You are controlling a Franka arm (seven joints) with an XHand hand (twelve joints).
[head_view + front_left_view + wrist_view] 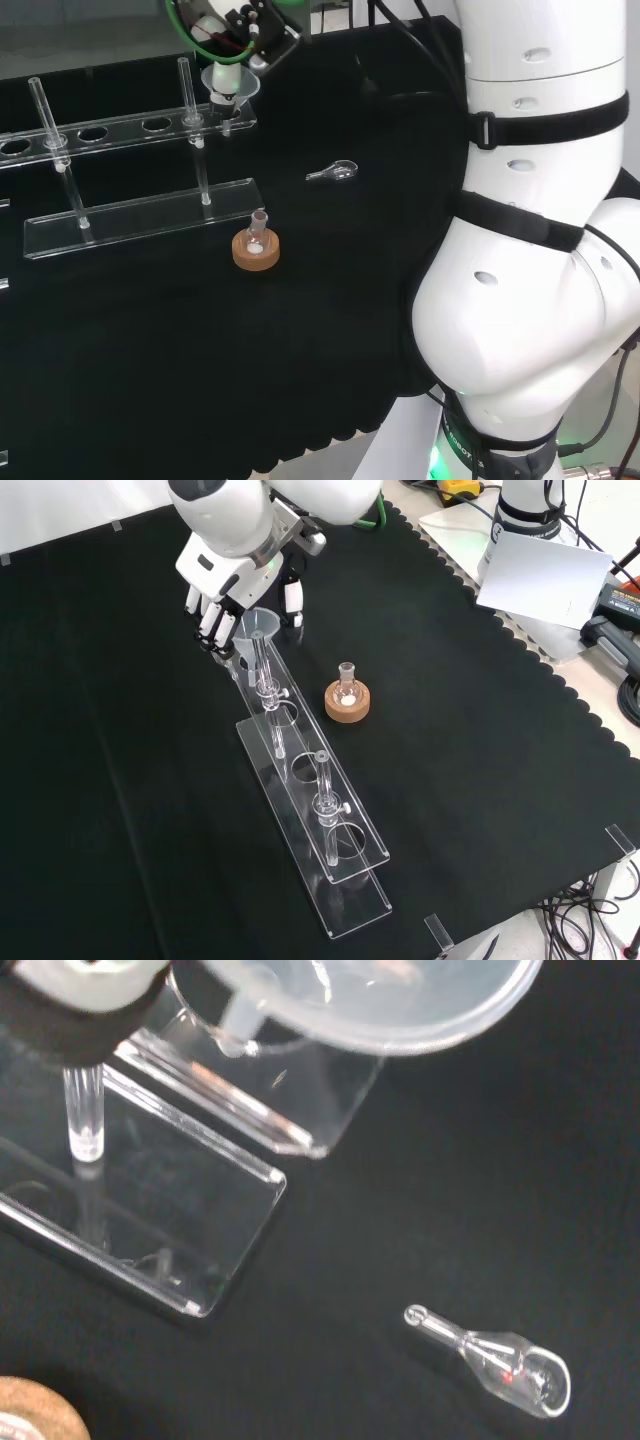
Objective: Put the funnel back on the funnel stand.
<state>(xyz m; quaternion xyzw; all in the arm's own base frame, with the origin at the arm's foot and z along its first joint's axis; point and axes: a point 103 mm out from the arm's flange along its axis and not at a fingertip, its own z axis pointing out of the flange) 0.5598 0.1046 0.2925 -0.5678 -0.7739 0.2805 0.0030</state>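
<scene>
Gripping funnel [258,626] over funnel stand [300,770], fingers [212,615] curled, glass stopper [495,1360] in wrist view

Black cloth bench [480,780] carries funnel stand [310,820], cork ring [347,702], glass stopper [335,173].

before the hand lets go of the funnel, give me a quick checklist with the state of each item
1. Clear plastic funnel at the hand: ok.
2. Funnel at the end of the clear acrylic funnel stand: ok.
3. Funnel stem through the end hole: cannot tell.
4. Funnel upright: ok.
5. Small round flask on a cork ring apart from the stand: ok.
6. Small glass stopper on the cloth, away from the stand: ok.
</scene>
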